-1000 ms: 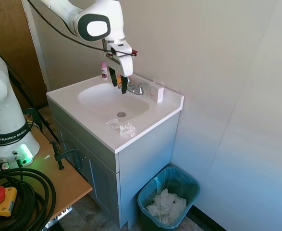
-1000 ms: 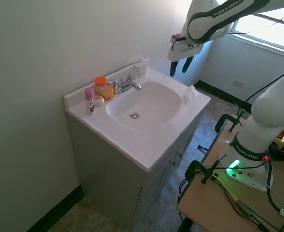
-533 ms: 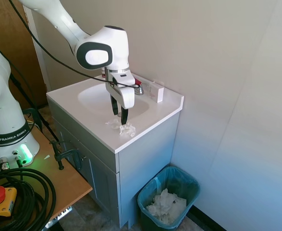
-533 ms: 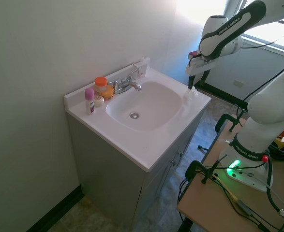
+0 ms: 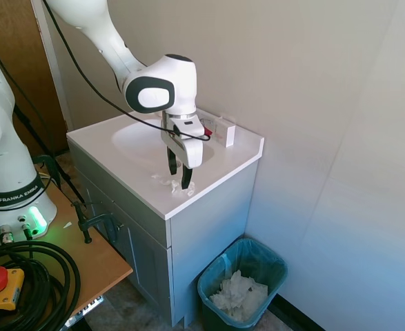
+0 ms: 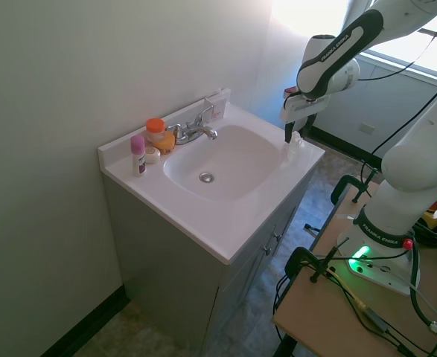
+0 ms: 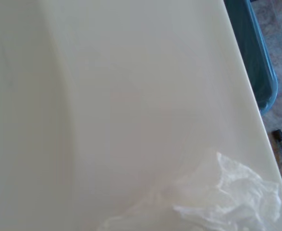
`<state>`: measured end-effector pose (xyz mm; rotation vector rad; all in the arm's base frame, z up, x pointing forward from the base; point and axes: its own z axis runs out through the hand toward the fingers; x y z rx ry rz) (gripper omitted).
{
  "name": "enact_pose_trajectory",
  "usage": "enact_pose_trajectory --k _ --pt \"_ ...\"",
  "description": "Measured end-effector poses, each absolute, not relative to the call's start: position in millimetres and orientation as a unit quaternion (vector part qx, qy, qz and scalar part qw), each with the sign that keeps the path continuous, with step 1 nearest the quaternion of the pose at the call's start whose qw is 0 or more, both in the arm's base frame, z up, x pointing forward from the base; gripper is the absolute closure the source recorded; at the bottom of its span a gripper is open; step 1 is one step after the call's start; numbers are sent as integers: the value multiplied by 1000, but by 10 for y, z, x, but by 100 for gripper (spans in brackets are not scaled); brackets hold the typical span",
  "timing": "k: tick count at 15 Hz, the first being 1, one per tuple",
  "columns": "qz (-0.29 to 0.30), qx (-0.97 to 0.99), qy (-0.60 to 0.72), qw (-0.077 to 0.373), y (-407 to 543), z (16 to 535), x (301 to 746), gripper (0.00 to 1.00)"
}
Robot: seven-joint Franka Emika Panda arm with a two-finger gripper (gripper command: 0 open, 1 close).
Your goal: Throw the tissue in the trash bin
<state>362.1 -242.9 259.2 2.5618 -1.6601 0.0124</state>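
The tissue (image 5: 161, 181) is a small crumpled white wad lying on the white vanity counter near its front right corner. My gripper (image 5: 179, 179) points straight down at it, open, one dark finger on each side of the wad and the tips close to the counter. From the other side, the gripper (image 6: 289, 137) stands right over the tissue (image 6: 295, 141). The wrist view shows the tissue (image 7: 222, 195) close up on the counter. The teal trash bin (image 5: 259, 259) stands on the floor right of the vanity, and its rim (image 7: 256, 53) shows past the counter edge.
A heap of crumpled white paper (image 5: 238, 293) lies inside the bin. The sink basin (image 6: 222, 160), a faucet (image 6: 194, 130), a pink bottle (image 6: 138, 154) and an orange-lidded jar (image 6: 155, 134) occupy the counter. A small white box (image 5: 228, 132) stands by the wall.
My gripper has come down from higher up near the tissue's end of the sink and across to the counter's front right corner, so its open fingers now straddle the tissue. The tissue has not moved.
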Motion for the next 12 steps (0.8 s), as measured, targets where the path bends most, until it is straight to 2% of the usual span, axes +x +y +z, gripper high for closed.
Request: enact_pose_trajectory --k 12 --pt "-17 835 -550 34 -2414 2426 3696 100"
